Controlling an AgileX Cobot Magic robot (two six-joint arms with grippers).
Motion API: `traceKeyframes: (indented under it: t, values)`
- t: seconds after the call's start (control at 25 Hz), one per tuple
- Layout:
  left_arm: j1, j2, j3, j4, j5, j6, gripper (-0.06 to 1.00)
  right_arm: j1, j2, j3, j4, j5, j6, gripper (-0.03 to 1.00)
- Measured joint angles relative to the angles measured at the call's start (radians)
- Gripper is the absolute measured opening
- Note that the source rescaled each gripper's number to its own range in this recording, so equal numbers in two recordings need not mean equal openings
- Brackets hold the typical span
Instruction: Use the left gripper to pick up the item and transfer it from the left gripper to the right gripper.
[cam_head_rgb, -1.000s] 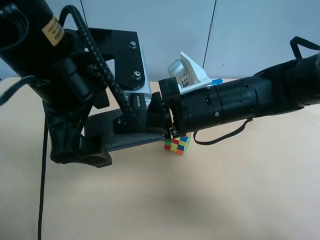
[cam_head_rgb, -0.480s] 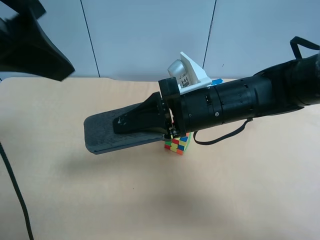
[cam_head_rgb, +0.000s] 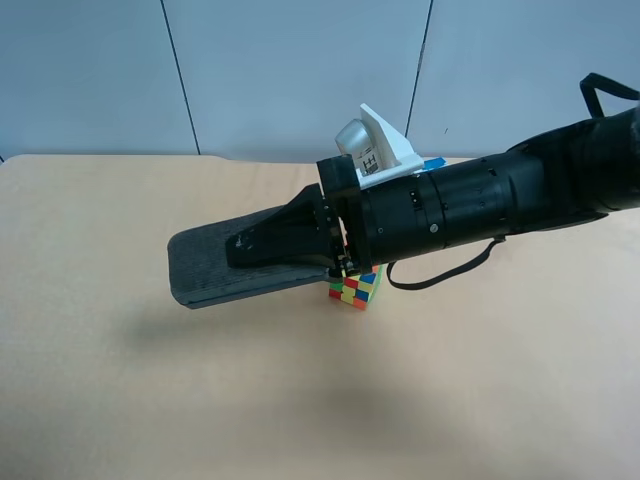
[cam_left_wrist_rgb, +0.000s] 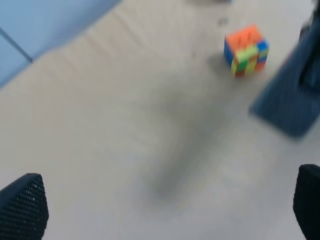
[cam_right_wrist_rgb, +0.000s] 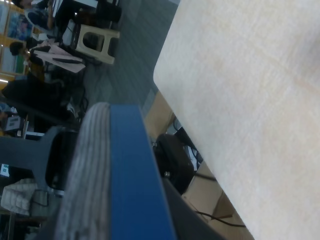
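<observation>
Gone from the high view, left gripper (cam_left_wrist_rgb: 165, 202) gapes empty; right gripper (cam_head_rgb: 236, 251) clamps the item (cam_head_rgb: 196, 266), jutting past its fingertips

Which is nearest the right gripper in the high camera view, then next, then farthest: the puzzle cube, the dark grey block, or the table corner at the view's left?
1. dark grey block: clamped in the right gripper, jutting toward the view's left.
2. puzzle cube: sitting just below the gripper's base.
3. table corner: far off at the view's left edge.
</observation>
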Motion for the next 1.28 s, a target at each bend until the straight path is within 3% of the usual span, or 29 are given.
traceKeyframes:
  t: [0.2, 0.36, 0.52, 0.8, 1.28]
  values:
    - [0.0, -0.228, 0.262, -0.072, 0.003, -0.049, 0.99, 0.0, 0.0, 0.0, 0.0, 0.0, 0.0, 0.0]
    - [0.0, -0.394, 0.412, -0.162, 0.003, -0.054, 0.99, 0.0, 0.0, 0.0, 0.0, -0.001, 0.0, 0.0]
    - [0.0, -0.525, 0.521, -0.197, -0.011, -0.055, 0.99, 0.0, 0.0, 0.0, 0.0, -0.008, 0.0, 0.0]
    - [0.0, -0.706, 0.602, -0.222, -0.083, -0.056, 0.99, 0.0, 0.0, 0.0, 0.0, -0.032, 0.0, 0.0]
    - [0.0, -0.72, 0.632, -0.233, -0.155, -0.068, 0.99, 0.0, 0.0, 0.0, -0.001, -0.071, 0.0, 0.0]
